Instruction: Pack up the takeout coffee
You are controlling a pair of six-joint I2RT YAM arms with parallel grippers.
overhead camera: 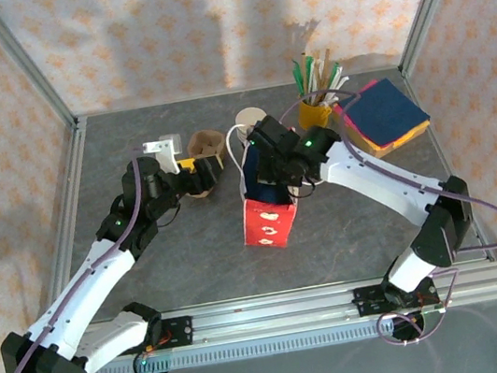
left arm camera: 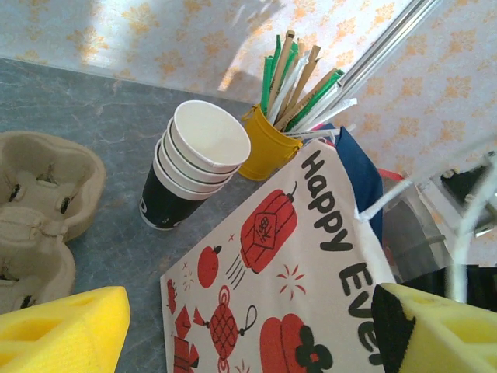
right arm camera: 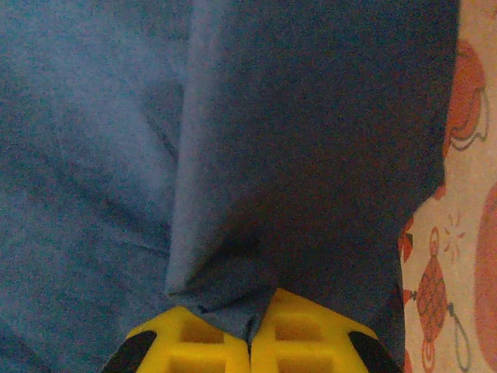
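Observation:
The takeout coffee cups (left arm camera: 194, 159) stand as a nested stack, white above and black at the base, at the back middle of the table (overhead camera: 250, 120). A gift bag (left arm camera: 299, 256) printed with red lanterns (overhead camera: 268, 221) leans beside them. My right gripper (right arm camera: 250, 330) is shut on a blue napkin in the bag and holds its top edge up (overhead camera: 268, 160). My left gripper (left arm camera: 248, 334) is open above the bag's printed side, to the left of the bag (overhead camera: 200, 177), with nothing between its yellow fingers (left arm camera: 66, 330).
A brown pulp cup carrier (left arm camera: 39, 202) lies left of the cups (overhead camera: 205, 143). A yellow mug of sticks (left arm camera: 268, 144) stands to the right of them (overhead camera: 315, 114). A pile of coloured napkins (overhead camera: 384, 118) sits at the back right. Frame posts edge the table.

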